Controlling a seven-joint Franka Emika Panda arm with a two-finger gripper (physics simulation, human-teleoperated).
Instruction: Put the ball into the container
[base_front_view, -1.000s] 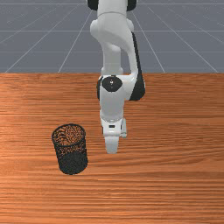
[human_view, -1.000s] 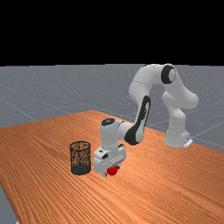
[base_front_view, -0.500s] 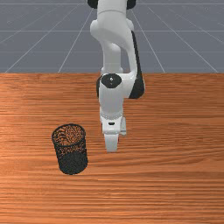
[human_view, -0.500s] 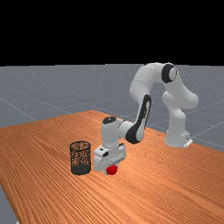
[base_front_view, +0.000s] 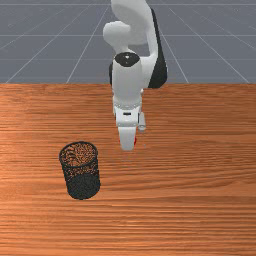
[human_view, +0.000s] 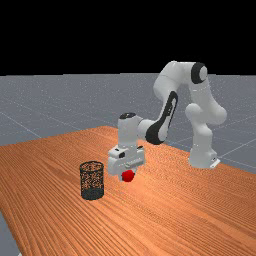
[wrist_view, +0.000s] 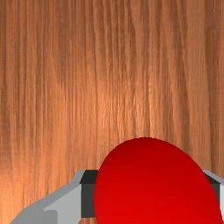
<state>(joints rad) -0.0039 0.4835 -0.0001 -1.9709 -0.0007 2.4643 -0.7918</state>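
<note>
In the far view my gripper (human_view: 128, 176) is above the table, shut on the red ball (human_view: 128, 176). The front view has the gripper (base_front_view: 127, 146) pointing down, with a sliver of the ball (base_front_view: 135, 141) beside it. Both fingers of the gripper (wrist_view: 151, 194) touch the ball (wrist_view: 153, 188) from two sides in the wrist view. The container, a black mesh basket (base_front_view: 83, 186), stands upright on the table, to the gripper's left in the front view. The basket (human_view: 92, 192) is left of the hand in the far view too.
Orange-brown wooden table (base_front_view: 190, 200) lies under the hand and around the basket. The table's edge (human_view: 11, 220) runs along the far view's left.
The hand has risen off the table with the ball. In the last second its fingers stayed closed on the ball. The basket has stayed put.
</note>
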